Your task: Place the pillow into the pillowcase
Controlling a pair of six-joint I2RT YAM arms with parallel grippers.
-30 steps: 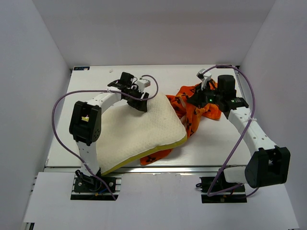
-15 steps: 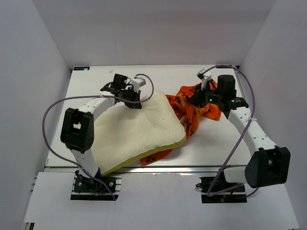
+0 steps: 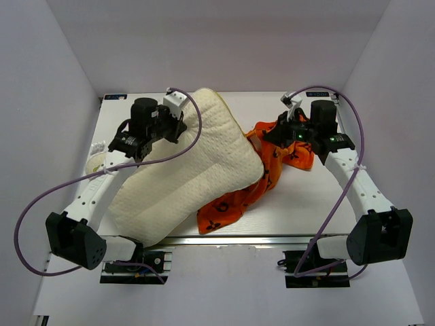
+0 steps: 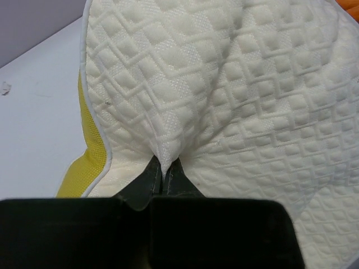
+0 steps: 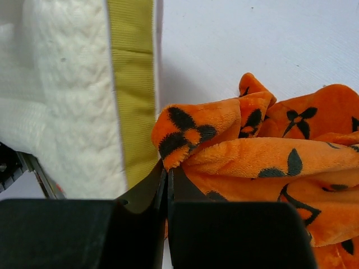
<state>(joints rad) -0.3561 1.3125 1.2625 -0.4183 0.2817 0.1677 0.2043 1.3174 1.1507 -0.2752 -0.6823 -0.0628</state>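
The cream quilted pillow (image 3: 204, 170) lies across the left and middle of the table, its far end raised. My left gripper (image 3: 179, 126) is at that raised end, shut on a pinched fold of the pillow's cover (image 4: 166, 162). A yellow side band (image 4: 92, 151) runs down the pillow's right edge. The orange pillowcase (image 3: 291, 151) with black motifs is bunched at the right, and part of it (image 3: 228, 209) lies under the pillow's near corner. My right gripper (image 3: 275, 136) is shut on an edge of the pillowcase (image 5: 185, 137), next to the pillow's yellow band (image 5: 132, 84).
White walls close in the table on the left, back and right. The table's front edge (image 3: 272, 236) runs just past the pillow's near corner. Purple cables loop from both arms. A small label (image 3: 115, 96) lies at the back left corner.
My left gripper shut on the pillow's cover and lifted its far end up and back; the left arm swung out to the left. The right arm barely moved.
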